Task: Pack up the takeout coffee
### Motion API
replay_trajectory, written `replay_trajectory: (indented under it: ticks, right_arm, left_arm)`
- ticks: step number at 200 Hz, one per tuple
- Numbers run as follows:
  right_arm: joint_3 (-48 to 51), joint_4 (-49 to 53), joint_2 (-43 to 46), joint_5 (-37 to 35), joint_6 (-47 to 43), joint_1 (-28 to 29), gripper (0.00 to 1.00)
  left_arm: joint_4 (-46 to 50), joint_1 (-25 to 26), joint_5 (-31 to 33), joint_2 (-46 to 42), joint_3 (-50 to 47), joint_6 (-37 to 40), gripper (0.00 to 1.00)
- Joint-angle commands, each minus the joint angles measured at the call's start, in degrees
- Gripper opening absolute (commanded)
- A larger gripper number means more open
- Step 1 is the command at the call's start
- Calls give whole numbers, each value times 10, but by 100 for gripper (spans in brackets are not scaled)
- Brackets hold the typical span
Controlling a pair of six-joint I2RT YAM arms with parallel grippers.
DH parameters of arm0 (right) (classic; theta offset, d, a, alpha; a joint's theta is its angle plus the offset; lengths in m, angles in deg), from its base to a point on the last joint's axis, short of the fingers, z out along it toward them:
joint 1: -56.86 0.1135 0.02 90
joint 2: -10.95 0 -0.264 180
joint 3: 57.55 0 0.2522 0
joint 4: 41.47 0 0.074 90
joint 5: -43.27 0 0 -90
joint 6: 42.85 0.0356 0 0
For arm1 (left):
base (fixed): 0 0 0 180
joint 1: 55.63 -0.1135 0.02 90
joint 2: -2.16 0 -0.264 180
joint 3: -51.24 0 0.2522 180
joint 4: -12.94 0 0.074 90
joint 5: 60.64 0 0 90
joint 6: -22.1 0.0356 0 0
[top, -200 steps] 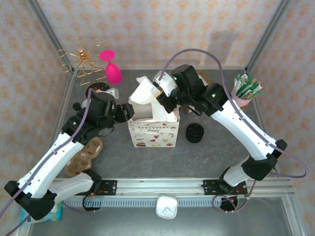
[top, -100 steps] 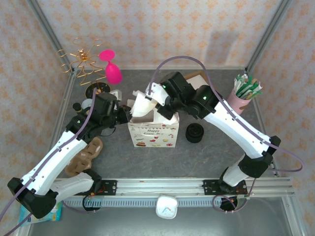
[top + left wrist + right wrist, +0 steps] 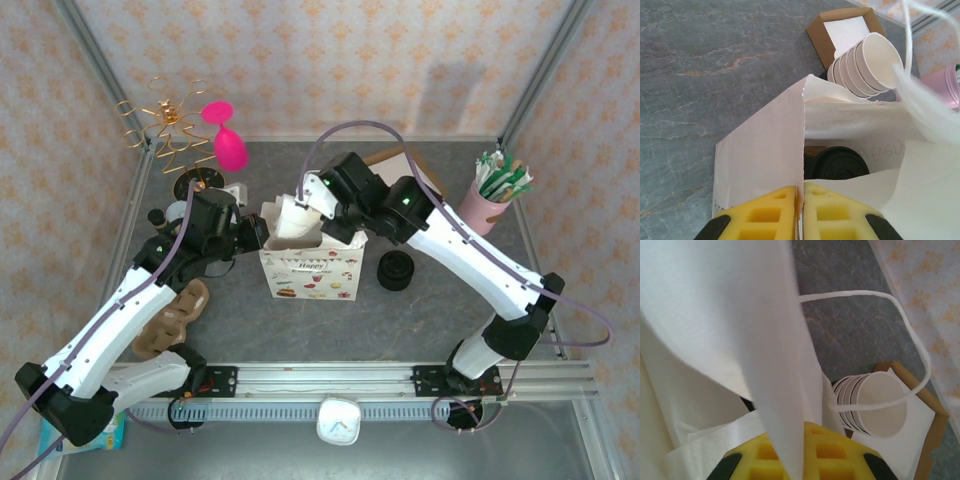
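At the far-left corner of the grey stone-patterned table (image 3: 450, 310), a gold wire stand (image 3: 165, 125), with a pink plastic goblet (image 3: 228, 142) upside down just beside it. Nearer along the left edge, a brown moulded-pulp cup carrier (image 3: 172, 315), partly under the left arm.

Next, the left gripper (image 3: 803, 194), yellow pads clenched on the upper left edge of the white paper gift bag (image 3: 310, 272); from the left wrist, paper wall pinched flat between the two pads. Bag upright around the table's middle, mouth pulled wide, printed front panel toward the near edge.

Inside the bag, the takeout coffee (image 3: 837, 162): round black plastic lid showing low in the opening, cup wall hidden by paper folds.

Over the bag's far rim, the right gripper (image 3: 792, 437), likewise closed on a white paper napkin, the sheet rising straight up between its yellow pads. Thin white cord handle (image 3: 912, 335) looping out past it.

Beyond the bag toward the far edge, a stack of lidless cream paper cups (image 3: 867, 62) lying on its side, touching a shallow brown cardboard tray (image 3: 820, 42) with a white liner.

Right of the bag, just beside its front corner, a short stack of black plastic lids (image 3: 396, 270). Near the far-right corner, a pink cup of green-and-white sachets (image 3: 497, 185).
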Motion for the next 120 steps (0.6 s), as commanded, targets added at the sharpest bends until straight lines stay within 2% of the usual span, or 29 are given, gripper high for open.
replay_trajectory:
  ticks: [1, 52, 120]
  right_arm:
    - [16, -11, 36, -15, -24, 16, 0]
    - [24, -12, 4, 43, -26, 16, 0]
    - [33, -32, -37, 55, -42, 16, 0]
  left_arm:
    - [-9, -6, -6, -7, 2, -5, 9]
    - [-23, -6, -22, -11, 2, -14, 5]
    - [-27, -6, -26, -18, 0, -21, 1]
